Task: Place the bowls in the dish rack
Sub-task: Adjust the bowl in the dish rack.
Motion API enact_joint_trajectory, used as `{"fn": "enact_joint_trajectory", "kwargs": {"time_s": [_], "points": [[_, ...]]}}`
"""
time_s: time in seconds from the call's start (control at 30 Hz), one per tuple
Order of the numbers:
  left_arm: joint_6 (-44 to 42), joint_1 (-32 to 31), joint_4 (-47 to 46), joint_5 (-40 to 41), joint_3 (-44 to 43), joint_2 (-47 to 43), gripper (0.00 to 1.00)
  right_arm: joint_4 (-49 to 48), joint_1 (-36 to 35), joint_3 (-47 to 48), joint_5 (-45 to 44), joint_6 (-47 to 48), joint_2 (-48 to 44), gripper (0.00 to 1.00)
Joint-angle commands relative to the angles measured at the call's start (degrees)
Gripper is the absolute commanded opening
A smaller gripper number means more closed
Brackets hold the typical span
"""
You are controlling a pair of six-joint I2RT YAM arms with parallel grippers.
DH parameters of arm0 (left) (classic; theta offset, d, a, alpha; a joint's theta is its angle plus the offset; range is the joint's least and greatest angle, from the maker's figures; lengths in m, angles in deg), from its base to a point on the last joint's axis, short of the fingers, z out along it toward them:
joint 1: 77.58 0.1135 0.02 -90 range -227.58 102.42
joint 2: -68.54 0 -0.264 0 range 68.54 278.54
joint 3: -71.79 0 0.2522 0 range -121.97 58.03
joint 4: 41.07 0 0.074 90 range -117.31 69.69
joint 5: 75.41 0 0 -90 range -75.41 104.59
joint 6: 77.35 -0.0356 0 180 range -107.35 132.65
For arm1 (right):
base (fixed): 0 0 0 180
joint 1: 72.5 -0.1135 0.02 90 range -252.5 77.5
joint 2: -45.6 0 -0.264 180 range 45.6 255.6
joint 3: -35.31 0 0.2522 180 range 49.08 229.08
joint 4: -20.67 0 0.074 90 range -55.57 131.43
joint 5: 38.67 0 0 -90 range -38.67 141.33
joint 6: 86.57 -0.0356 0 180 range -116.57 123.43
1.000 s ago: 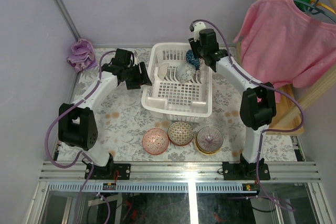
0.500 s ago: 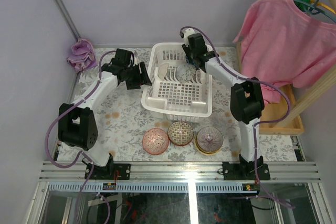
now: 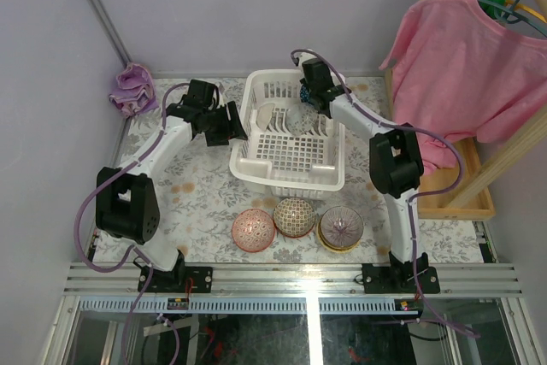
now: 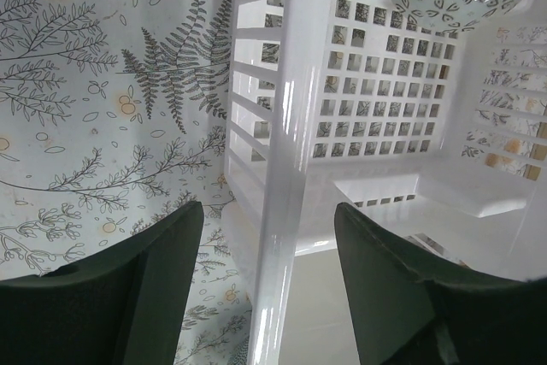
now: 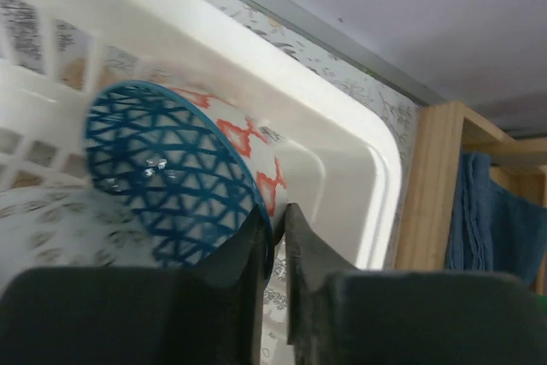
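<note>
Right arm, blue netted bowl at the rack's far right corner

Right gripper (image 5: 275,211) pinches the rim of the blue netted bowl (image 5: 171,177), which stands on edge inside the dish rack (image 3: 286,179) against its far wall. Left gripper (image 4: 263,211) is open, one finger either side of the rack's left wall. Three more bowls (image 3: 293,216) wait on the table (image 3: 197,194) near the arm bases. Judgement: glazed ceramic is stiff, slick and chippable, with moderate weight. Take it by the rim, one finger inside and one outside, and set it down gently between tines.
</note>
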Motion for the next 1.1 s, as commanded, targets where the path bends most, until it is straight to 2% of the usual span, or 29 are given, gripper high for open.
{"fn": "enact_joint_trajectory", "kwargs": {"time_s": [0.0, 0.13, 0.33, 0.5, 0.6, 0.67, 0.77, 0.8, 0.87, 1.0, 1.07], "points": [[-1.0, 0.3, -2.2, 0.5, -0.7, 0.8, 0.62, -2.0, -0.6, 3.8, -3.6, 2.8, 1.9, 0.02], [-1.2, 0.3, -2.1, 0.7, -0.8, 0.9, 0.62, -6.6, -0.7, 2.7, -3.5, 7.4, 2.0, 0.00], [-1.6, 0.3, -1.7, 1.3, -1.5, 1.3, 0.62, -21.5, -0.7, -5.5, -4.4, 19.4, -0.3, 0.00], [-1.5, 0.4, -1.7, 0.8, -1.7, 2.0, 0.62, -41.5, -1.2, -18.9, -4.8, 31.6, -3.4, 0.00], [-1.6, 0.4, -1.7, 0.8, -1.8, 2.3, 0.62, -52.3, -2.3, -24.1, -5.6, 39.5, -2.1, 0.00], [-1.5, 0.5, -1.7, 0.8, -1.9, 2.3, 0.62, -55.6, -2.6, -25.0, -6.5, 43.0, -0.8, 0.00], [-1.6, 0.4, -1.5, 0.9, -2.1, 2.3, 0.62, -54.4, -2.7, -25.7, -5.4, 41.7, -1.0, 0.00], [-1.7, 0.5, -1.4, 1.0, -2.1, 2.3, 0.62, -53.5, -2.7, -25.5, -5.4, 40.9, -1.2, 0.03], [-1.8, 0.4, -1.2, 1.1, -2.4, 2.3, 0.62, -51.5, -2.7, -25.2, -4.9, 38.1, -1.7, 0.22], [-1.7, 0.4, -0.9, 1.1, -2.7, 2.3, 0.62, -48.9, -2.7, -24.5, -4.6, 35.4, -3.1, 0.35], [-1.7, 0.4, -0.8, 1.0, -2.8, 2.3, 0.62, -47.7, -2.7, -24.3, -4.3, 34.2, -4.3, 0.47]]}}
